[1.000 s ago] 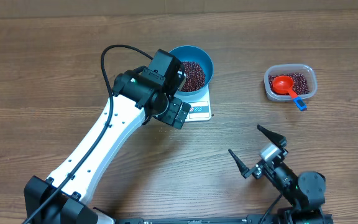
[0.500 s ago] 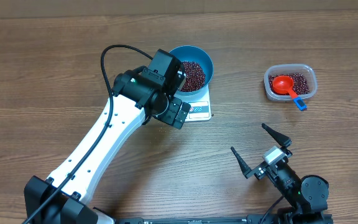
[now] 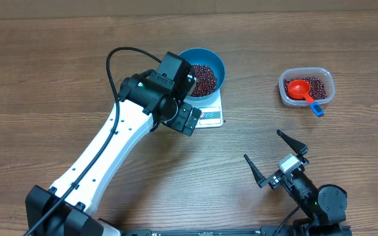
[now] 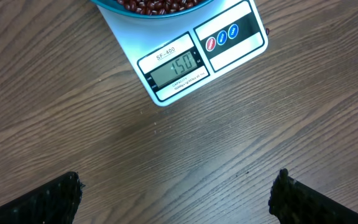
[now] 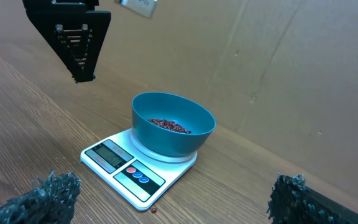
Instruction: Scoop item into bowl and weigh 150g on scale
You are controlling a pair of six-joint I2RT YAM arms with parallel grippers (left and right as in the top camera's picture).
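The blue bowl [image 3: 206, 69] stands on the white scale [image 3: 210, 117] and holds the dark red-brown beans [image 3: 205, 78]. In the left wrist view the scale [image 4: 225, 53] shows 150 on its display, with the bowl's rim [image 4: 114, 7] at the top edge. My left gripper [image 3: 186, 120] hangs open over the scale's near edge; its midpoint [image 4: 178, 186] is over bare wood. My right gripper [image 3: 263, 145] is open, low at the front right, empty, and faces the bowl [image 5: 173, 134] and scale [image 5: 126, 171]; its midpoint [image 5: 174, 186] has nothing in it.
A clear plastic tub [image 3: 325, 77] at the right holds more beans and a red scoop [image 3: 299, 89] with a blue handle tip [image 3: 317, 110]. One stray bean [image 5: 153, 210] lies on the table by the scale's corner. A cardboard wall [image 5: 272, 56] stands behind the table.
The right gripper rose a little, then stayed still. The left arm, bowl and scale have not moved.
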